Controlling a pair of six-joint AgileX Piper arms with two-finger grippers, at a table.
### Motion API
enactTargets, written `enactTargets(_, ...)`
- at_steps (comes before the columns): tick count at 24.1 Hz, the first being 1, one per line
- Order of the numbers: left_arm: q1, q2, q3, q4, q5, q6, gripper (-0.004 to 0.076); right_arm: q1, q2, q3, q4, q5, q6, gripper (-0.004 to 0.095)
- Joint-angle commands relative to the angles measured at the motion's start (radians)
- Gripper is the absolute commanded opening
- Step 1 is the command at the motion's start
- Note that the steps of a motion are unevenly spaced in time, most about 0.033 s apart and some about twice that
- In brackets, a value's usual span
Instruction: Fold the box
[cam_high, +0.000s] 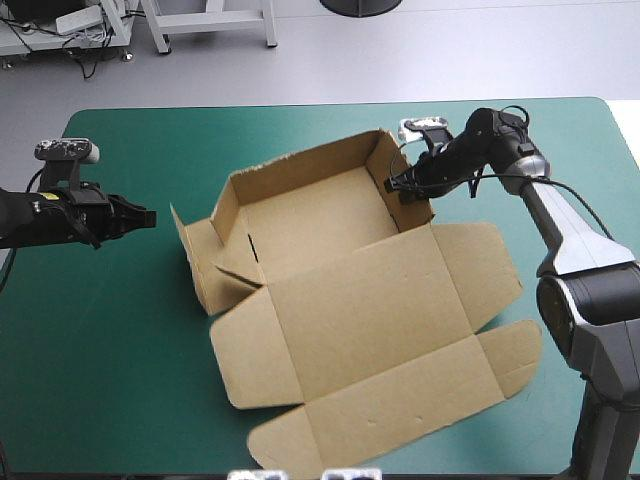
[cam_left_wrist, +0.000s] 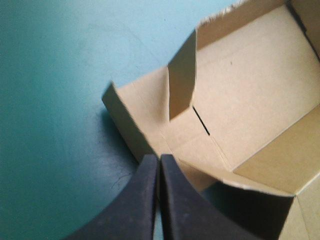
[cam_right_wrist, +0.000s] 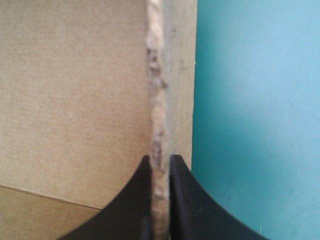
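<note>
The brown box (cam_high: 330, 260) lies mid-table as an open tray: far and right walls stand, the left end flaps are loose, and the lid (cam_high: 380, 340) lies flat toward the near edge. My right gripper (cam_high: 398, 186) is shut on the box's right wall; in the right wrist view the wall's raw edge (cam_right_wrist: 159, 110) runs between the fingers (cam_right_wrist: 182, 200). My left gripper (cam_high: 148, 216) hovers shut over the teal-green cover, a short way left of the box. In the left wrist view its tip (cam_left_wrist: 159, 159) points at the box's left corner (cam_left_wrist: 112, 95).
The teal-green cover (cam_high: 110, 340) stretches bare to the left of and in front of the box. The lid's outer flaps (cam_high: 500, 360) reach toward the near right of the table.
</note>
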Motion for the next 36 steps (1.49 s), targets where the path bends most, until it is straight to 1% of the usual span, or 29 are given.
enactTargets(1,0.004,-0.015,-0.025,-0.065,-0.097,-0.004,0.0010,-0.015,-0.137,-0.122,0.106,-0.045,0.024,0.0000)
enactTargets(2,0.004,-0.005,-0.025,-0.084,-0.145,-0.004,0.0008,-0.040,-0.174,-0.193,0.129,-0.034,0.036,0.0000)
enactTargets(3,0.004,0.002,-0.025,-0.095,-0.169,-0.004,0.0006,-0.056,-0.188,-0.222,0.141,-0.023,0.044,0.0000)
enactTargets(4,0.004,0.009,-0.025,-0.127,-0.240,-0.004,-0.0006,-0.100,-0.221,-0.298,0.152,0.015,0.060,0.0000)
enactTargets(6,0.004,0.015,-0.025,-0.176,-0.324,-0.004,-0.0009,-0.148,-0.249,-0.372,0.152,0.073,0.074,0.0000)
enactTargets(9,0.004,0.021,-0.025,-0.308,-0.472,-0.004,-0.0009,-0.263,-0.310,-0.475,0.155,0.174,0.096,-0.0001)
enactTargets(10,0.004,0.025,-0.025,-0.374,-0.507,0.001,-0.0009,-0.315,-0.345,-0.489,0.170,0.180,0.103,-0.0001)
enactTargets(11,0.004,0.028,-0.025,-0.405,-0.514,0.010,-0.0009,-0.343,-0.367,-0.489,0.191,0.180,0.103,-0.0001)
enactTargets(12,0.004,0.036,-0.025,-0.481,-0.507,0.058,-0.0009,-0.392,-0.400,-0.489,0.244,0.180,0.095,0.0000)
enactTargets(13,0.004,0.044,-0.025,-0.525,-0.493,0.080,-0.0009,-0.411,-0.411,-0.489,0.267,0.180,0.093,-0.0001)
enactTargets(14,0.004,0.057,-0.025,-0.613,-0.457,0.122,-0.0009,-0.436,-0.433,-0.489,0.301,0.180,0.087,-0.0001)
enactTargets(15,0.004,0.066,-0.025,-0.670,-0.430,0.163,-0.0009,-0.435,-0.442,-0.489,0.301,0.180,0.084,0.0000)
enactTargets(16,0.004,0.077,-0.025,-0.763,-0.376,0.232,-0.0009,-0.435,-0.451,-0.486,0.297,0.180,0.084,-0.0001)
enactTargets(17,0.004,0.079,-0.025,-0.800,-0.354,0.259,-0.0009,-0.435,-0.455,-0.487,0.297,0.180,0.084,-0.0001)
enactTargets(20,0.004,0.085,-0.026,-1.011,-0.229,0.417,-0.0009,-0.435,-0.459,-0.487,0.290,0.180,0.084,-0.0001)
enactTargets(22,0.004,0.085,-0.026,-1.086,-0.162,0.459,-0.0009,-0.435,-0.459,-0.479,0.288,0.180,0.084,0.0000)
enactTargets(25,0.004,0.085,-0.026,-1.129,-0.068,0.478,-0.0009,-0.420,-0.491,-0.388,0.288,0.180,0.056,0.0000)
enactTargets(27,0.004,0.085,-0.026,-1.129,-0.036,0.487,-0.0009,-0.420,-0.515,-0.322,0.301,0.180,0.032,0.0000)
enactTargets(29,0.004,0.085,-0.026,-1.127,-0.027,0.499,-0.0009,-0.420,-0.544,-0.254,0.320,0.178,0.000,0.0000)
enactTargets(34,0.004,0.085,-0.026,-1.115,-0.020,0.499,-0.0009,-0.420,-0.611,-0.125,0.322,0.166,-0.039,0.0000)
enactTargets(36,0.004,0.085,-0.026,-1.100,-0.002,0.499,-0.0009,-0.420,-0.634,-0.070,0.326,0.168,-0.060,0.0000)
